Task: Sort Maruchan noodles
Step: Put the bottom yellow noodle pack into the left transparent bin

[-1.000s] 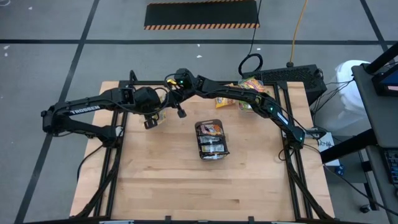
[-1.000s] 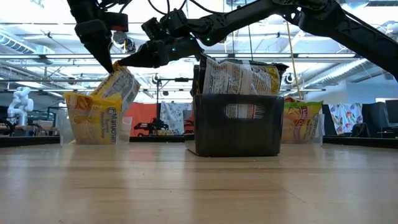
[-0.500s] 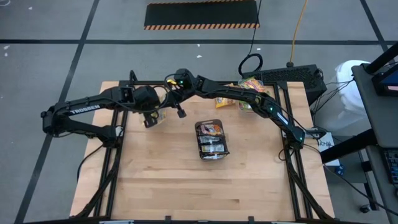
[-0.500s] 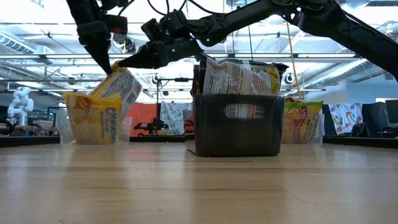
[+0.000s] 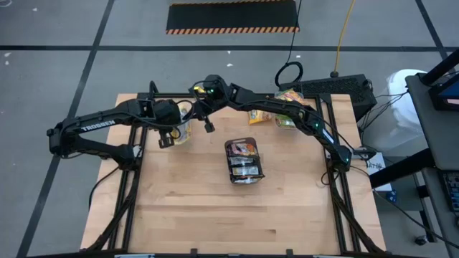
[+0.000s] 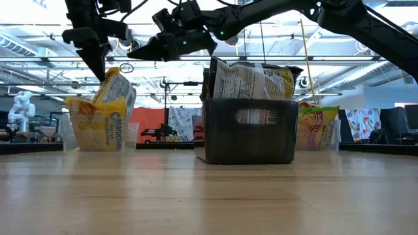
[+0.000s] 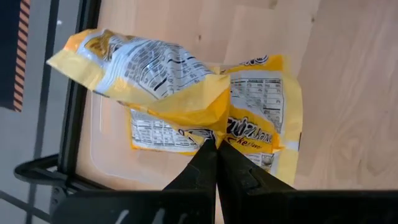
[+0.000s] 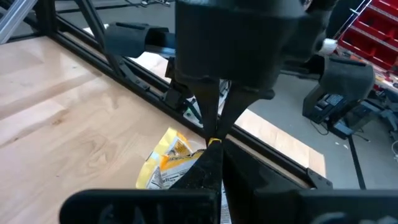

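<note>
As seen from table height, the bare wooden table lies nearest, and a dark grey tray is found standing at its middle, packed with upright noodle packets; from above these are seen as dark and orange-red wrappers.

Toward the far left corner, a clear tub is seen holding yellow Maruchan packets. One further yellow packet is held tilted just above that tub, its lower end touching the packets below. It is gripped at a crimped edge by the left gripper, whose fingers are closed tight on the wrapper. In the overhead view this gripper is placed over the tub at the table's left rear.

The right gripper is positioned just beside it, reaching across from the right; its fingers are pressed together, and their tips are apart from the left gripper's tips, higher and clear of the packet. No wrapper is caught between them.

At the far right rear, a second tub of green-edged orange-pink packets is noted.
</note>
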### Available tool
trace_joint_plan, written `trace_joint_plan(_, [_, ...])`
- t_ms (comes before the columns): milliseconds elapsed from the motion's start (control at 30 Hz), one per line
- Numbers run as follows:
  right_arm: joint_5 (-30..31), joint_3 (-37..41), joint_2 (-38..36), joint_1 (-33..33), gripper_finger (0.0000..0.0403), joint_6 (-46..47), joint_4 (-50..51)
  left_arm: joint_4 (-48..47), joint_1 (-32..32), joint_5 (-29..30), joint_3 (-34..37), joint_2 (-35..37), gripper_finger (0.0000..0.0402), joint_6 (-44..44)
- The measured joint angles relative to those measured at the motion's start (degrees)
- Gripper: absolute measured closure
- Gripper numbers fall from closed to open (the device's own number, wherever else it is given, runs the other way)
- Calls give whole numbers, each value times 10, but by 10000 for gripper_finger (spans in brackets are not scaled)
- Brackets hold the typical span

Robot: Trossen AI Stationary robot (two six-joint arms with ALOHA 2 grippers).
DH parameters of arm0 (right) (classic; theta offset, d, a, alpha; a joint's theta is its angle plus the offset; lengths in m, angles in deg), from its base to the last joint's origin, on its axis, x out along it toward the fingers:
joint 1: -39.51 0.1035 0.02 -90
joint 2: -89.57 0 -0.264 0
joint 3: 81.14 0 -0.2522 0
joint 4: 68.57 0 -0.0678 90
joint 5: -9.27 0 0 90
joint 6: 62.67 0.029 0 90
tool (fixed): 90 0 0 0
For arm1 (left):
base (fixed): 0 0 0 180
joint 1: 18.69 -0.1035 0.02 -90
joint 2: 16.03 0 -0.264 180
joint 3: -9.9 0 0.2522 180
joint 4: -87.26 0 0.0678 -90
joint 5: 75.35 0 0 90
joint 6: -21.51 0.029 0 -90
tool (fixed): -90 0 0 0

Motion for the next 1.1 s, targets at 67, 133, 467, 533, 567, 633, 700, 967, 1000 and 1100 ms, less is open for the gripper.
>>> trace_joint_plan(67, [0,0,-1,0,403,0,0,0,0,0,0,0,401,15])
trace_joint_plan(133, [3,0,-1,-1,403,0,1,-1,0,1,0,0,401,29])
trace_joint_plan(467, [79,0,-1,-17,403,-6,2,-59,0,8,-4,-2,401,135])
trace_joint_plan(533, [79,0,-1,-20,403,0,1,-79,0,16,-9,-2,401,157])
trace_joint_plan(567, [79,0,-1,-21,403,1,1,-85,0,20,-11,-2,401,161])
trace_joint_plan(633, [78,0,-1,-24,403,1,1,-86,-4,23,-12,-2,401,162])
trace_joint_plan(700, [79,0,-1,-24,403,1,1,-83,-11,23,-12,-2,401,149])
trace_joint_plan(967, [80,0,-1,-24,403,10,0,6,-39,-4,-12,-3,401,57])
trace_joint_plan(1000, [80,0,-1,-24,403,13,0,17,-40,-6,-12,-3,401,38])
trace_joint_plan(1100, [80,0,-1,-24,403,15,0,39,-44,-3,-13,-6,401,-22])
